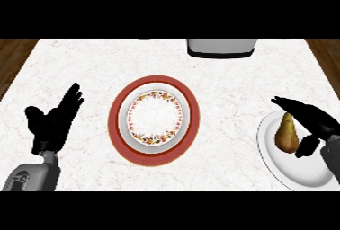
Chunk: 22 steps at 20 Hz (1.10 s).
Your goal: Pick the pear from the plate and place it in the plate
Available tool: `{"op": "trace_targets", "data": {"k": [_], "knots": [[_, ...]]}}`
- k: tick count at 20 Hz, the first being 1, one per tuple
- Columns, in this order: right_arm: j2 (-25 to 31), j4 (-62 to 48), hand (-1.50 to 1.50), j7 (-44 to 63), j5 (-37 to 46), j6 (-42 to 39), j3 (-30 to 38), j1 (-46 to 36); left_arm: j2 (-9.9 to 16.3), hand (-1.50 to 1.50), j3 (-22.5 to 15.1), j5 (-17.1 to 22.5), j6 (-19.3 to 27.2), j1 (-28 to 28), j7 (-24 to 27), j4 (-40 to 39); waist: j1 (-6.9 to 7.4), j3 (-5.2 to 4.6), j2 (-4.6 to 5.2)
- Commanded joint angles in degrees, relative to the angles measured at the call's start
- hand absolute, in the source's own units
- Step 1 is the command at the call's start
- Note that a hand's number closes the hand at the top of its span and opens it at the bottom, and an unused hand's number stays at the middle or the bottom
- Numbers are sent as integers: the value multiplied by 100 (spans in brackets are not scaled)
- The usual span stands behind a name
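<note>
The pear [287,133] stands on a plain white plate [292,173] at the right edge of the worktop [79,63]. It is brown, fat at the bottom and thin at the top. The right robot hand [310,123] bends around the pear, fingers over the top and thumb low beside it, likely to lift it. It looks not quite closed on it yet. The left robot hand [51,119] rests open at the left, fingers up. In the middle sits a flowery plate [155,117] on a round red mat [123,139], probably where the pear goes. The worktop looks like smooth white marble. A grey box [221,47] stands at the far edge.
</note>
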State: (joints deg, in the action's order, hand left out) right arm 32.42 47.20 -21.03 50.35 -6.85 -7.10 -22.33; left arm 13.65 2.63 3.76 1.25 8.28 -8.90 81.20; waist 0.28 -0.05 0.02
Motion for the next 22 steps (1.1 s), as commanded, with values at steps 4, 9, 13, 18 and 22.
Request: {"op": "trace_targets", "data": {"k": [4,9,13,18,22], "knots": [[162,-918,150,-832,459,136,2,-154,-309,0,-106,-214,233,156,-203,76,19,10,11],[-362,-107,150,-455,732,84,-347,150,-181,0,84,-156,86,397,-254,-220,-36,5,-5],[-253,-190,150,-742,499,-197,17,-128,-281,0,34,-218,73,-2,-49,47,-9,5,-6],[-514,697,150,-342,493,555,153,479,-174,0,159,-161,-26,-183,-13,174,-64,3,-35],[-3020,910,150,1033,864,410,-898,-45,-121,0,68,-185,-150,281,-53,-127,197,-4,-67]]}}
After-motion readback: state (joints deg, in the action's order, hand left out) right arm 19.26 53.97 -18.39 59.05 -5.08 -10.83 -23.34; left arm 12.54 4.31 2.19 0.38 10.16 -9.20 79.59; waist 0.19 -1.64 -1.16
